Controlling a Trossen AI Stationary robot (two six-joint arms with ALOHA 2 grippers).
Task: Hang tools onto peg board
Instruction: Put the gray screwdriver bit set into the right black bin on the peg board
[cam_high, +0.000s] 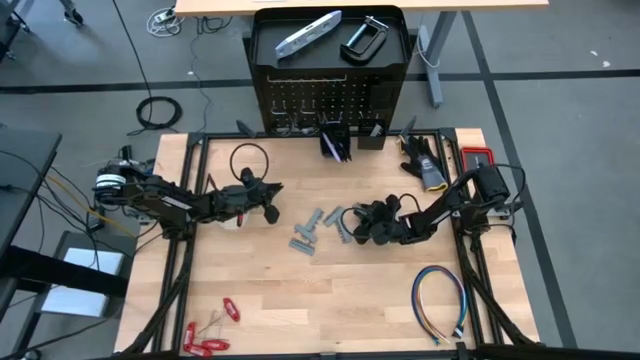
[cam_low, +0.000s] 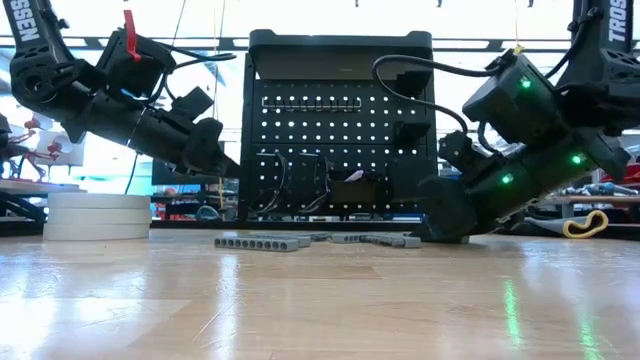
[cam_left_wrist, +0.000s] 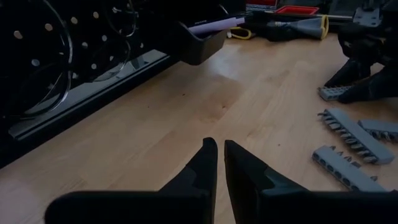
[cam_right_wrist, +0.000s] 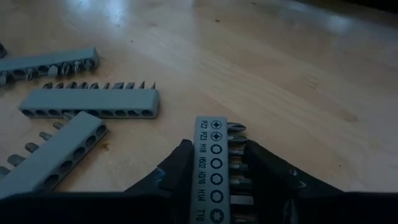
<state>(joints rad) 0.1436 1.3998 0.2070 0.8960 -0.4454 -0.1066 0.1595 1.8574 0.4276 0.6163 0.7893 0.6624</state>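
Several grey bit holders (cam_high: 305, 238) lie flat on the table in front of the black peg board (cam_high: 330, 100). My right gripper (cam_high: 348, 228) is low over the table just right of them, shut on one grey bit holder (cam_right_wrist: 211, 168). My left gripper (cam_high: 272, 205) hovers left of the holders, fingers shut (cam_left_wrist: 221, 155) and empty. A silver bar tool (cam_high: 308, 32) and a black C-clamp (cam_high: 362, 40) lie on the board's tray top. A black cable loop (cam_high: 248, 158) is part of my left arm's wrist. White tape rolls (cam_low: 98, 215) are stacked at the table's left edge. My right gripper pinches one grey bit holder between its two fingers, one finger on each long side. The fingers lie along the holder, slanting down from the table's right. The labelled end (cam_right_wrist: 210, 127) sticks out past the fingertips. I cannot tell whether it rests on the wood.
Two small bins (cam_high: 335, 143) hang low on the board, one holding pens (cam_left_wrist: 217, 26). Red-handled tools (cam_high: 210, 335) lie at the near left corner and a multicoloured wire loop (cam_high: 440, 300) at the near right. A red case (cam_high: 478, 157) sits at the far right.
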